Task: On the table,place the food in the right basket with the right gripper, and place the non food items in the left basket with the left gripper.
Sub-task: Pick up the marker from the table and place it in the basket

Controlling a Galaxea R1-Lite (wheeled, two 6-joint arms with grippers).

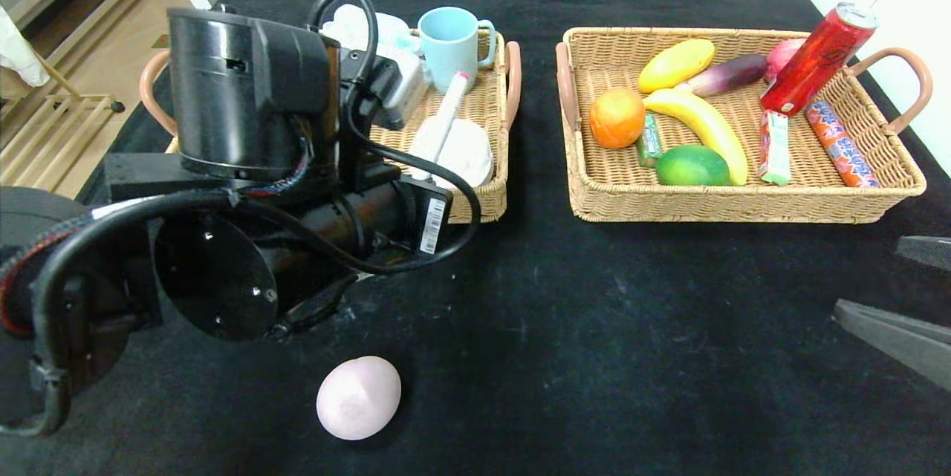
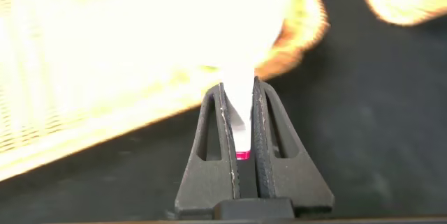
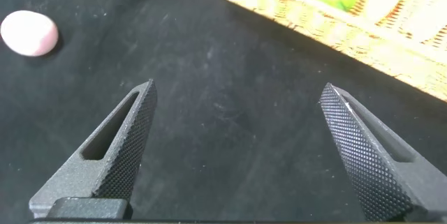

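My left gripper (image 2: 239,88) is shut on the white marker (image 2: 239,123), whose pink end shows between the fingers. In the head view the marker (image 1: 443,119) slants over the left basket (image 1: 496,164), above a flat white disc (image 1: 469,154); my left arm hides the fingers there. A pale pink egg-shaped lump (image 1: 359,397) lies on the black table (image 1: 594,327) near the front. An orange (image 1: 617,117) and a green gum pack (image 1: 649,140) lie in the right basket (image 1: 743,203). My right gripper (image 3: 239,88) hangs open over bare cloth at the right edge (image 1: 865,274), far from the lump (image 3: 29,33).
The left basket also holds a light blue mug (image 1: 449,45) and a white object behind the cable. A banana (image 1: 706,127), lime (image 1: 692,165), mango, eggplant, red can (image 1: 817,60) and wrapped snacks fill the right basket. My left arm (image 1: 245,164) blocks the table's left side.
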